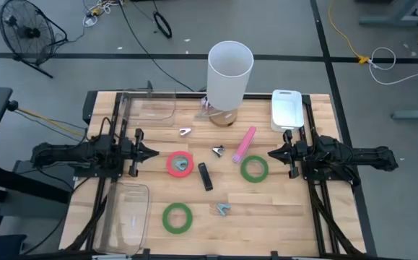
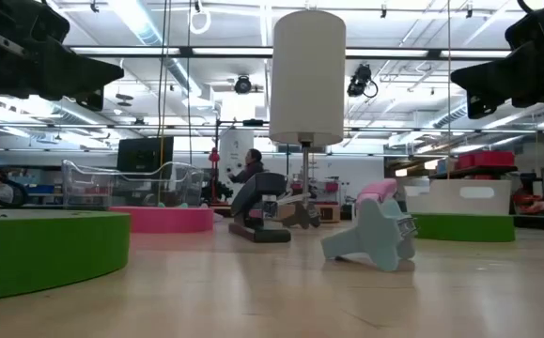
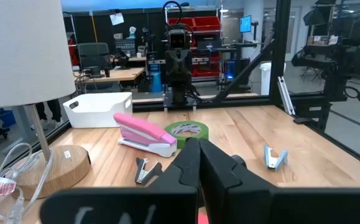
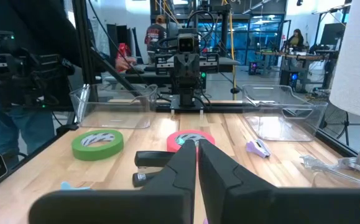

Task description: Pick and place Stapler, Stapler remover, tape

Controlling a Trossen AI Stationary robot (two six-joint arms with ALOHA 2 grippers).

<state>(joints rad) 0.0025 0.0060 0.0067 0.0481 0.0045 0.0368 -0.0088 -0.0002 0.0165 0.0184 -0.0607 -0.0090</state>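
Observation:
My left gripper (image 1: 151,153) hovers shut at the table's left and my right gripper (image 1: 272,153) hovers shut at its right, tips facing each other. Between them, flat on the wood, lie a red tape ring (image 1: 180,165), a green tape ring (image 1: 254,168) and, nearer the front edge, another green ring (image 1: 177,217). A pink stapler (image 1: 244,143) and a black stapler (image 1: 206,176) lie in the middle. Small staple removers rest at the far left (image 1: 185,131), the centre (image 1: 218,150) and the near side (image 1: 223,209). The red ring (image 4: 191,138) sits just ahead of my left gripper.
A white lamp (image 1: 230,72) with a wooden base stands at the far middle, with a white bin (image 1: 286,108) to its right. Clear plastic containers sit at the far left (image 1: 149,107) and near left (image 1: 125,213). People move in the room behind the table.

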